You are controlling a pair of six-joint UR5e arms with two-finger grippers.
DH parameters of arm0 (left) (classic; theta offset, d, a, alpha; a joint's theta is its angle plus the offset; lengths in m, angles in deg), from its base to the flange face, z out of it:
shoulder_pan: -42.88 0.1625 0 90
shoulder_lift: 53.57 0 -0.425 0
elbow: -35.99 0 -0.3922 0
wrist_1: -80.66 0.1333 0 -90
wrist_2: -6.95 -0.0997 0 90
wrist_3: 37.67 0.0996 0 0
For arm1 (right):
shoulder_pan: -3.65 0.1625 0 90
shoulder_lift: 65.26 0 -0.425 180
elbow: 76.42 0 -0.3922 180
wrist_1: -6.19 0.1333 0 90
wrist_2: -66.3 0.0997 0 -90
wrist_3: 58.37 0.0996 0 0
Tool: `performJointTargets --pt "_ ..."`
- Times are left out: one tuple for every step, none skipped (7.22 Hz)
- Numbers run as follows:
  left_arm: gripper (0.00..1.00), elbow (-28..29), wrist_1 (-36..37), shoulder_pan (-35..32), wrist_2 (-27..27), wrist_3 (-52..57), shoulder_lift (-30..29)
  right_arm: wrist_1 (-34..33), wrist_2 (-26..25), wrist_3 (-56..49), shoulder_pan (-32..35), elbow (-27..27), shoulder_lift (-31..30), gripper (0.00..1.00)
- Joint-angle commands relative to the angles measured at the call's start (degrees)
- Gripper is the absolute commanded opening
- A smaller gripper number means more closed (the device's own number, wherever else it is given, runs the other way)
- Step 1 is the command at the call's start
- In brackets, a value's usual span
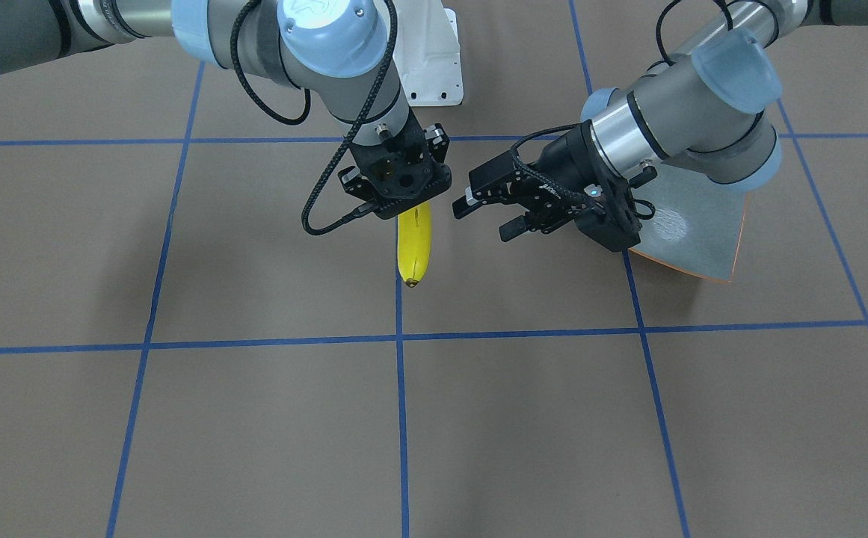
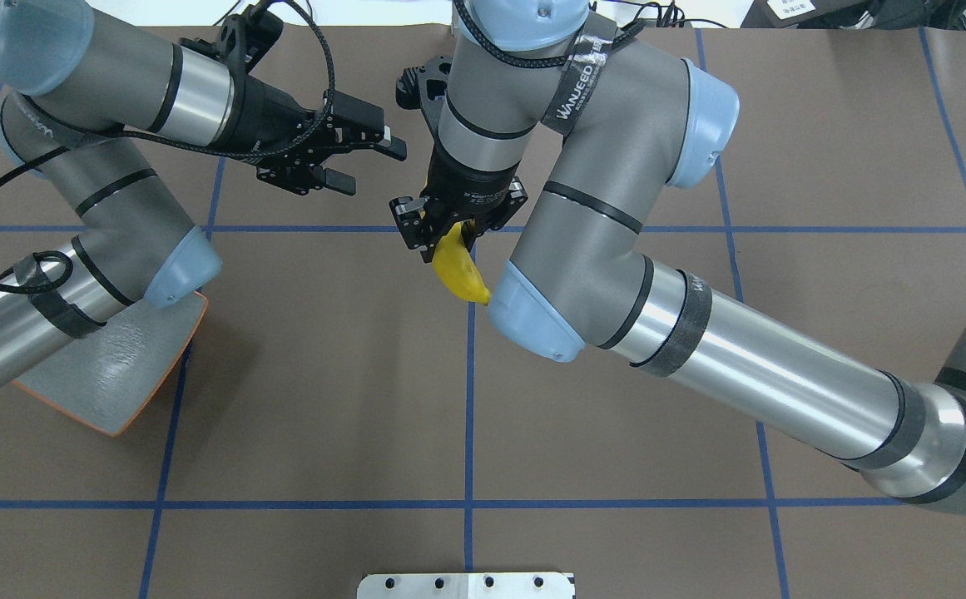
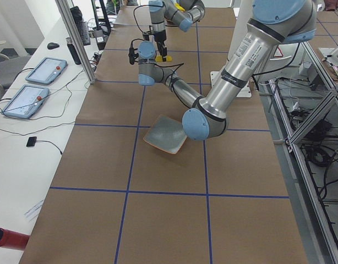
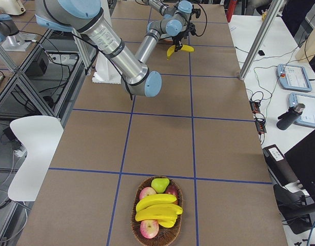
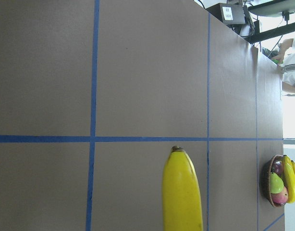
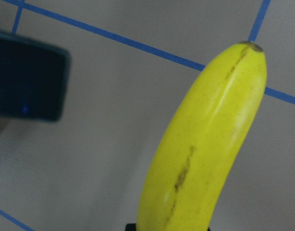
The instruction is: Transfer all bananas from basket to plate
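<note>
Brown tabletop (image 2: 324, 374) below — banana (image 2: 459, 270) hangs clamped in right pincer (image 2: 448, 237).

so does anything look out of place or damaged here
Nothing stands out. The right gripper holds one banana above the table, the open left gripper faces it, the plate lies flat, and the other fruit sits inside the basket.

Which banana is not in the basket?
The banana held by the right gripper, far across the table. The other bananas lie in the basket.
</note>
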Motion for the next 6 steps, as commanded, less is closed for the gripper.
performJointTargets --pt "0.99 0.0 -0.3 0.9 -0.5 -0.2 -0.1 3.3 -1.2 2.5 -0.5 0.2 0.1 0.00" --pt "0.99 0.0 -0.3 1.6 -1.7 -0.2 -0.3 3.3 -1.2 2.5 -0.5 0.2 0.2 0.00" --pt "0.99 0.0 -0.6 2.3 -2.6 -0.3 -0.4 3.4 -1.2 3.0 -0.5 0.2 0.2 0.00" --pt "0.99 0.0 -0.7 3.0 -3.3 -0.3 -0.5 3.4 -1.2 3.2 -0.6 0.2 0.8 0.00" --pt "0.94 0.0 -0.7 3.6 -3.8 -0.3 -0.5 3.4 -1.2 3.2 -0.7 0.2 1.0 0.00" --pt "0.90 0.0 -0.7 3.7 -3.9 -0.3 -0.5 3.4 -1.2 3.4 -0.7 0.2 1.1 0.00"
